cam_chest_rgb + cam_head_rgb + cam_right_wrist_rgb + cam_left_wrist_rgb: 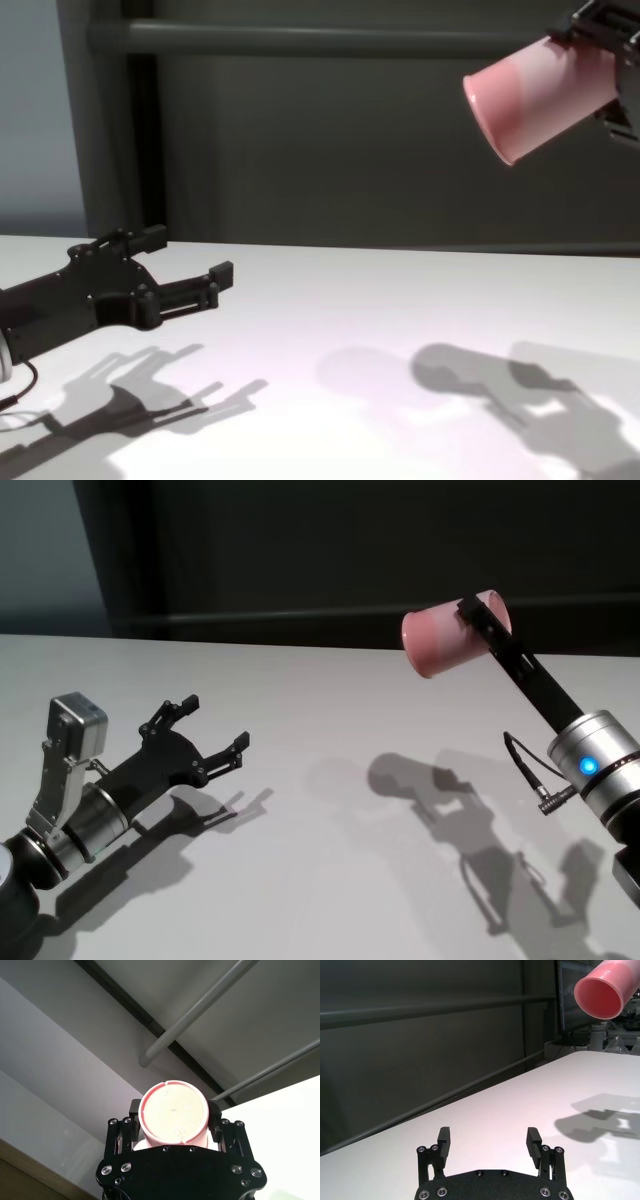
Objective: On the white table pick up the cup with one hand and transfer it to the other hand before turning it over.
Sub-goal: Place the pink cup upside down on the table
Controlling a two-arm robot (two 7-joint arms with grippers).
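Note:
The pink cup (pixel 445 640) is held high above the white table (pixel 330 710) at the right, tipped on its side with its mouth toward my left arm. My right gripper (pixel 478 618), with a looping black cable at its wrist, is shut on the cup near its base. The right wrist view shows the cup's base (pixel 173 1113) between the fingers (pixel 134 1109). My left gripper (pixel 215 722) is open and empty, low over the table at the left, well apart from the cup. In the left wrist view the open gripper (pixel 489 1136) faces the cup's mouth (pixel 599 997).
A dark wall with a horizontal rail (pixel 330 38) runs behind the table's far edge. The arms cast shadows (pixel 450 810) on the tabletop between them.

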